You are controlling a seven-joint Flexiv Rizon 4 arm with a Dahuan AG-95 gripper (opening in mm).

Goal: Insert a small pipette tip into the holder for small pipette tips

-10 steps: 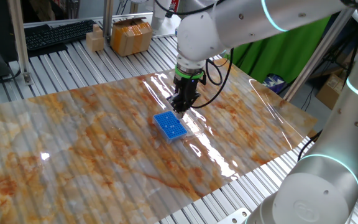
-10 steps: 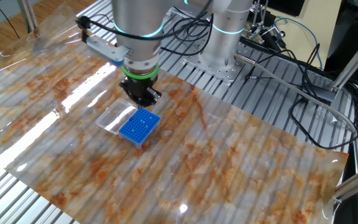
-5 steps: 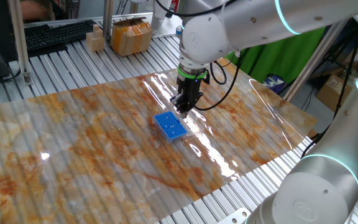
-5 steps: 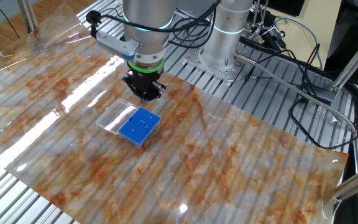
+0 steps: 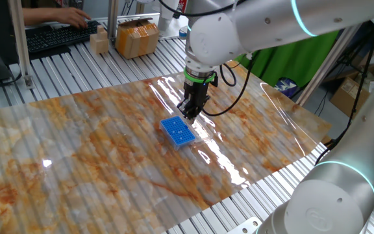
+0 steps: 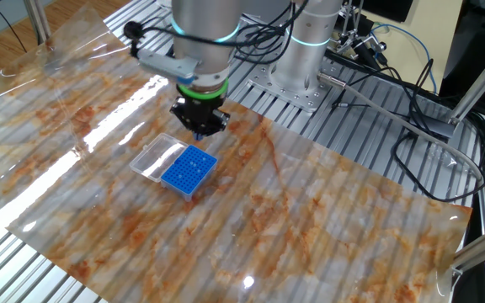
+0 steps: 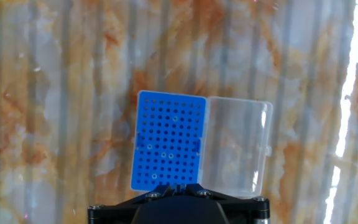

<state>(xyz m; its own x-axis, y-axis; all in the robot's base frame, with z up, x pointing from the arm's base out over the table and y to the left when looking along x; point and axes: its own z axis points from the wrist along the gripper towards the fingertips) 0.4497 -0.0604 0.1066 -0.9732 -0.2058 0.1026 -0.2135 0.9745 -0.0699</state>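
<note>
Gripper [image 6: 199,133] at frame centre, jaws fully closed, nothing visibly held, hanging just above the blue holder [image 6: 189,171], whose clear lid [image 7: 238,146] lies open alongside.

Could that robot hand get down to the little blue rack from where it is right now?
Probably yes. The gripper hangs shut just above the blue rack, near one edge. The clear lid lies flipped open beside it, so nothing covers the holes.
</note>
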